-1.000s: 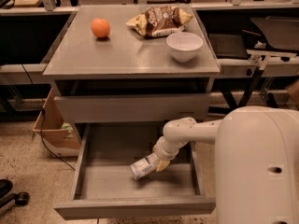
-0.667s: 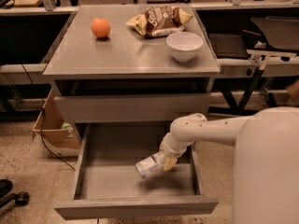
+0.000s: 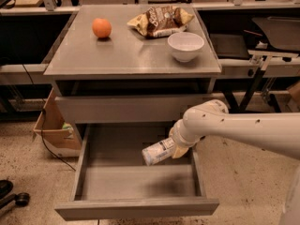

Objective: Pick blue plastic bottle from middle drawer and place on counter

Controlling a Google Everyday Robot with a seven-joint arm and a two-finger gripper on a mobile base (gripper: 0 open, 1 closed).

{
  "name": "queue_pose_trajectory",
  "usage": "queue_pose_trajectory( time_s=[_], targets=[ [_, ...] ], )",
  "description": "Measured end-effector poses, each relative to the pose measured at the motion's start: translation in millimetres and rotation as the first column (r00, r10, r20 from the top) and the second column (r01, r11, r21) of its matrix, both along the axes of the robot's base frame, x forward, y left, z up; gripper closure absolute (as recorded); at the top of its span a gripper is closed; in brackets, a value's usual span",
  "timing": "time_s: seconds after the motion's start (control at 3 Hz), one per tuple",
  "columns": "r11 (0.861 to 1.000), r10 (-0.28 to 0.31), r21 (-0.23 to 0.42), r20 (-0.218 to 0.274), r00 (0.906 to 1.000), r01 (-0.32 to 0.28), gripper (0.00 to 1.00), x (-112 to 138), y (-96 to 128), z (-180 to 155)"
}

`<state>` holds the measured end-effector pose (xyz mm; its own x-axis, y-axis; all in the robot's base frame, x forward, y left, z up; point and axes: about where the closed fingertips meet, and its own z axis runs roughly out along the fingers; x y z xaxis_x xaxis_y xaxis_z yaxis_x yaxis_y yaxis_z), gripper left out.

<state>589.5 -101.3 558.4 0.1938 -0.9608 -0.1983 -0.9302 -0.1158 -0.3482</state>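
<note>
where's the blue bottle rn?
In the camera view, the blue plastic bottle is held in the pincer over the right half of the open middle drawer, below the counter.

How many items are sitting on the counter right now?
3: an orange at back left, a snack bag at back centre, a white bowl on the right. The tool holds the blue plastic bottle over the middle drawer.

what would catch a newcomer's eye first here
The white robot arm stretched in from the right, its hand gripping a small pale plastic bottle, held tilted above the floor of the open wide grey metal drawer. Then the flat grey metallic counter above: a round orange fruit back left, a crumpled brown snack bag at the back, a round white bowl on the right.
</note>
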Motion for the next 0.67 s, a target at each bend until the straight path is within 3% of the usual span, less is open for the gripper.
queue_pose_trajectory(
  time_s=[0.33,0.67],
  targets=[
    [1.000,0.000,0.000,0.000,1.0000,0.000,1.00,0,0,0],
    [0.999,-0.019,-0.027,0.037,0.9991,0.020,1.00,-7,-7,27]
  ],
)
